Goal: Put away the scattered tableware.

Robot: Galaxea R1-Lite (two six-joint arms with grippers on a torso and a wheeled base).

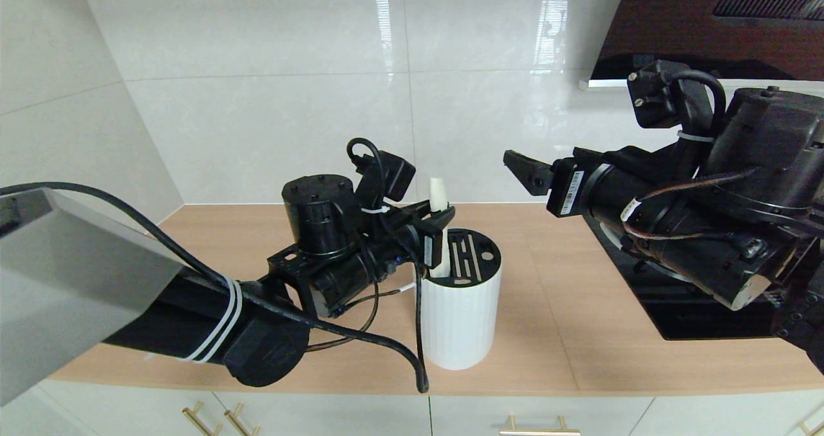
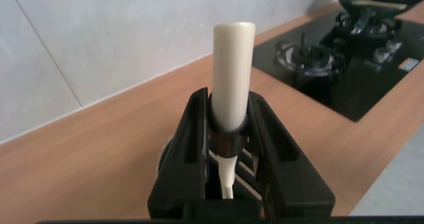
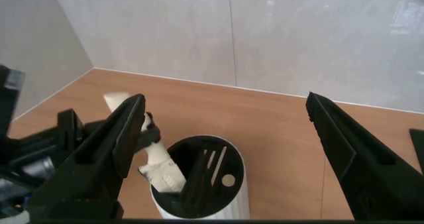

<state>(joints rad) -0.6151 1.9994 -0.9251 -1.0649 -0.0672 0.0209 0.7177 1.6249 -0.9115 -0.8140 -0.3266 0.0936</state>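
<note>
Left end effector clamps smooth cream handle | ribbed white cylindrical holder

The head view looks forward and down on the counter from farther back, while both wrist views sit close, facing the holder that all three share.

Left end effector clamped; right end effector spread wide.

Light wood tabletop, white ribbed cylindrical holder with black slotted top standing upright near its front edge, black glass gas hob set into it at the right, apart from the holder
</note>
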